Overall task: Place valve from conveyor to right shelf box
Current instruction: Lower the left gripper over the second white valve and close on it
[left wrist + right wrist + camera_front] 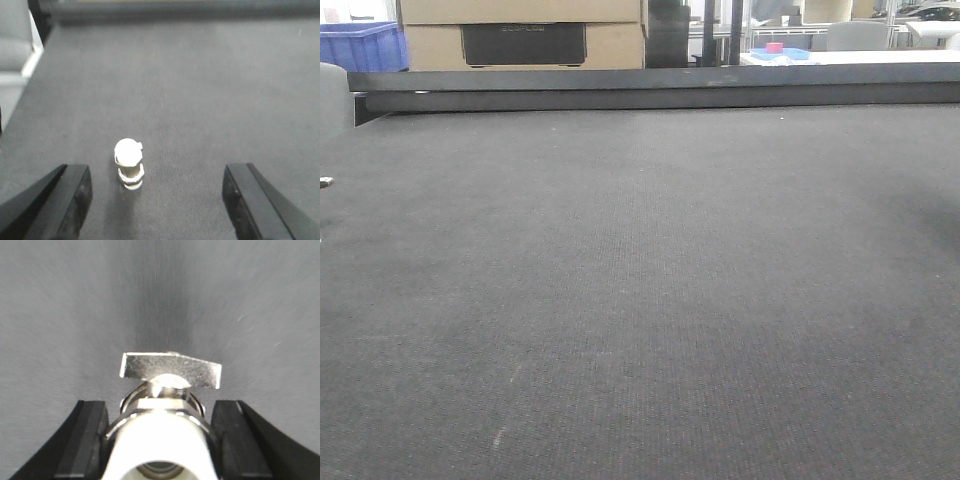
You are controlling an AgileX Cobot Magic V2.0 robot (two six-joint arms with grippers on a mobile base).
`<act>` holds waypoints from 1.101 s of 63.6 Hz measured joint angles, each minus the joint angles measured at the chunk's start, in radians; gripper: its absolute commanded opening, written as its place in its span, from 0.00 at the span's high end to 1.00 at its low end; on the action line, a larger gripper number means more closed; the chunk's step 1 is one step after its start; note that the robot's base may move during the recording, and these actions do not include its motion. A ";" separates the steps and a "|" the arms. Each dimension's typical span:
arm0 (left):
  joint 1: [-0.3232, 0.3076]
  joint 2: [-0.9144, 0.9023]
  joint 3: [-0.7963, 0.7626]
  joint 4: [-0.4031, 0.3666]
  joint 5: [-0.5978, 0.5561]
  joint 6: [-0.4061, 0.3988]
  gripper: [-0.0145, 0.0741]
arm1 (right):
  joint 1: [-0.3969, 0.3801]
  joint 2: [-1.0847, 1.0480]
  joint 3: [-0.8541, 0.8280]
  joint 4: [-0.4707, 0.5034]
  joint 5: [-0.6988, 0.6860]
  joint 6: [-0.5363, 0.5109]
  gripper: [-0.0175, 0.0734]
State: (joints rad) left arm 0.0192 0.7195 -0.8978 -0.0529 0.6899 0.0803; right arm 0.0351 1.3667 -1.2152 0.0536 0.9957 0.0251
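Right wrist-mounted: right pincer grips valve over grey conveyor; left pincer gapes wide.

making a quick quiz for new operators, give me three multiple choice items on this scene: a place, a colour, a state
1. Where does the white valve stand in the left wrist view? A on the conveyor B on a shelf C on the floor
2. What colour is the bin behind the conveyor? A red B blue C green
3. How is the left gripper? A shut on the valve B open C out of view
1A: dark woven belt lies under it. 2B: blue at the front view's far left. 3B: wide gap, valve untouched.
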 measured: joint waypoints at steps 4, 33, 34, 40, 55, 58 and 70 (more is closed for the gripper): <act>0.000 0.071 -0.054 0.000 0.030 -0.002 0.33 | 0.000 -0.035 0.000 0.000 0.000 0.000 0.98; 0.000 0.641 -0.441 0.118 0.309 -0.002 0.16 | 0.000 -0.094 0.000 0.000 0.006 0.000 0.98; 0.000 0.663 -0.458 0.120 0.317 -0.002 0.16 | 0.000 -0.094 0.000 0.002 0.006 0.000 0.98; 0.016 0.756 -0.528 0.125 0.364 -0.002 0.16 | 0.000 -0.094 0.000 0.006 0.006 0.000 0.98; 0.103 0.930 -0.593 0.028 0.407 0.071 0.16 | 0.000 -0.094 0.000 0.012 0.006 0.000 0.98; 0.115 0.953 -0.593 0.007 0.405 0.090 0.16 | 0.000 -0.094 0.000 0.012 0.004 0.000 0.98; 0.123 1.037 -0.595 -0.046 0.382 0.139 0.16 | 0.000 -0.094 0.000 0.012 -0.010 0.000 0.98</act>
State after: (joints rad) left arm 0.1418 1.7561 -1.4929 -0.0985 1.0715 0.2190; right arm 0.0351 1.2731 -1.2152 0.0652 0.9858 0.0251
